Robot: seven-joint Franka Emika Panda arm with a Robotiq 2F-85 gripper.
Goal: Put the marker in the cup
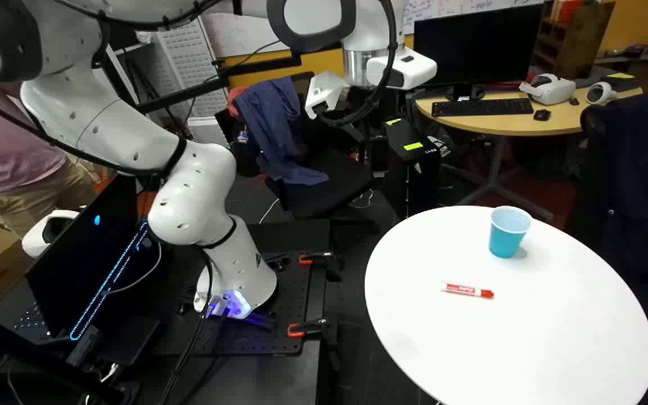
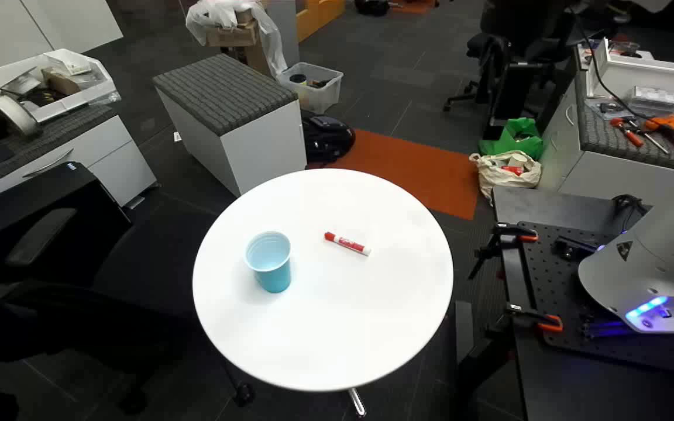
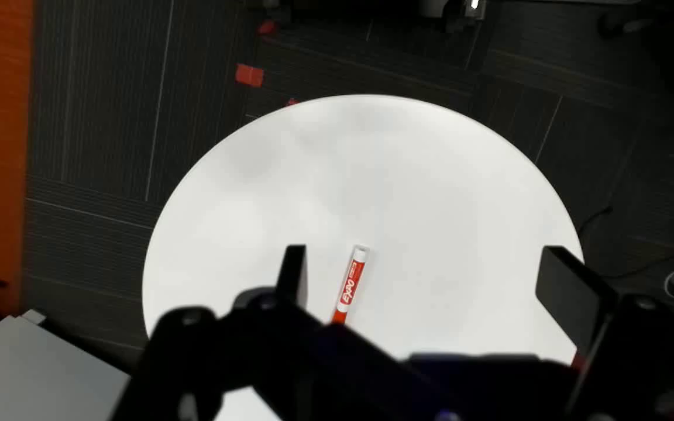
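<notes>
The marker [image 1: 468,290], red and white with a red cap, lies flat on the round white table; it also lies there in an exterior view [image 2: 347,243]. The light-blue cup [image 1: 508,232] stands upright on the same table, apart from the marker; it shows in an exterior view [image 2: 270,263] too. No contents show in the cup. In the wrist view my gripper [image 3: 425,278] is wide open and empty, high above the table. The marker [image 3: 351,283] shows below, nearer the left finger, its cap end partly hidden by the gripper. The cup is out of the wrist view.
The round white table [image 1: 504,337] has a bare rim; the robot stands on a separate black table [image 1: 268,371] with clamps at its edge. A dark chair [image 2: 138,269] stands against the round table. A grey-topped cabinet [image 2: 226,93] stands behind it.
</notes>
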